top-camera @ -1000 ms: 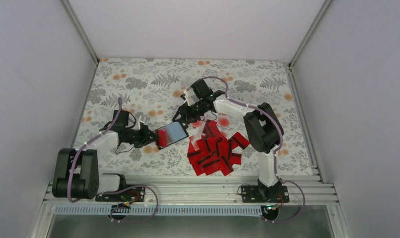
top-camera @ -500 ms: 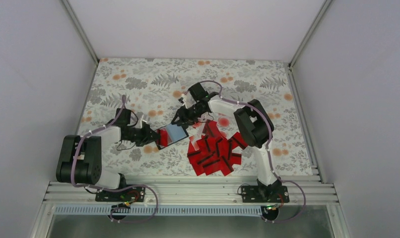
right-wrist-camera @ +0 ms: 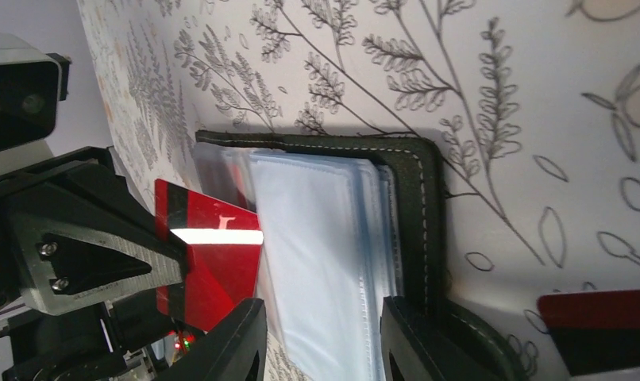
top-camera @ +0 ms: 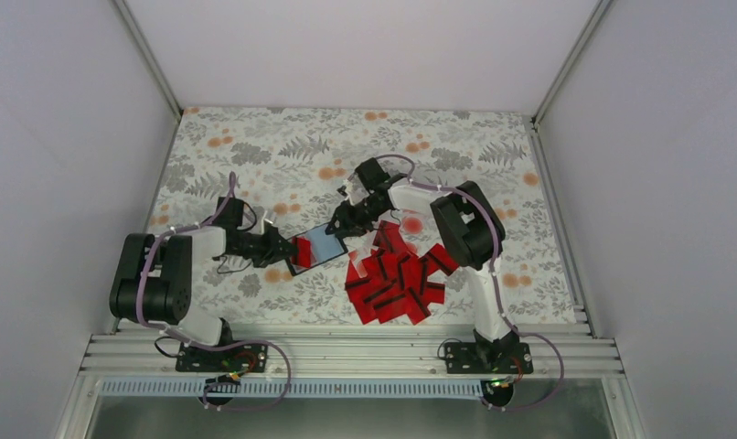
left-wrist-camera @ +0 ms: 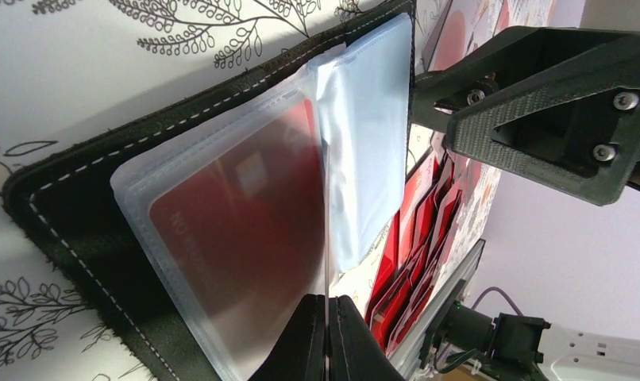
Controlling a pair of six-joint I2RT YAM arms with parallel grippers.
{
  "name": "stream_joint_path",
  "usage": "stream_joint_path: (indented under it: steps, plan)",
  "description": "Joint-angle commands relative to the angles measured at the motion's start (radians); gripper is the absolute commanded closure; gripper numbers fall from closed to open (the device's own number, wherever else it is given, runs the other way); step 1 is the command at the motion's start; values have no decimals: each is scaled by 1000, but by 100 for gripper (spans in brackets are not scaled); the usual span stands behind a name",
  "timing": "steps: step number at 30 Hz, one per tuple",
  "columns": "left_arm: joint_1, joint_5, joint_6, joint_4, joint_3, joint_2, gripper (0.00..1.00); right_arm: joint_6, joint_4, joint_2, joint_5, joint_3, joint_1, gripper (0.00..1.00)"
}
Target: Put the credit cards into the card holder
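The card holder (top-camera: pixel 317 245) lies open on the flowered cloth, black leather (left-wrist-camera: pixel 71 214) with clear sleeves. A red card (left-wrist-camera: pixel 237 230) sits inside one sleeve. My left gripper (left-wrist-camera: pixel 327 300) is shut on a thin upright red card, at the holder's left side (top-camera: pixel 281 247). My right gripper (right-wrist-camera: pixel 323 305) hovers open over the pale blue sleeves (right-wrist-camera: pixel 325 254), one finger near the holder's stitched edge (right-wrist-camera: pixel 424 198). It comes in from the holder's far right (top-camera: pixel 342 222). The loose credit cards (top-camera: pixel 397 274) lie heaped just right of the holder.
Cloth (top-camera: pixel 255 155) covers the table between the grey side walls. An aluminium rail (top-camera: pixel 347 352) runs along the near edge. One loose red card (right-wrist-camera: pixel 599 325) lies beside the holder's right edge. The card heap (left-wrist-camera: pixel 416 238) sits close to the right of the holder.
My right gripper has come down closer onto the holder and its fingers have narrowed a little. The left arm's elbow has swung slightly right while its gripper kept hold of the red card.
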State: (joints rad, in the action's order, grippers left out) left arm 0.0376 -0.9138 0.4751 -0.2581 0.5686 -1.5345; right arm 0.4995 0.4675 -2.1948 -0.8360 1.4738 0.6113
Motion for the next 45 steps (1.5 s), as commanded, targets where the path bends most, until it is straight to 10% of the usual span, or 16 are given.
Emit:
stream_joint_path:
  steps: [1,45]
  plan:
    - [8,-34,-27,41,23,-22,98,-25,4,-15,13,-31,-8,63]
    - [32,-17,44,178,15,-50,98,15,-76,52,-5,-212,0,67]
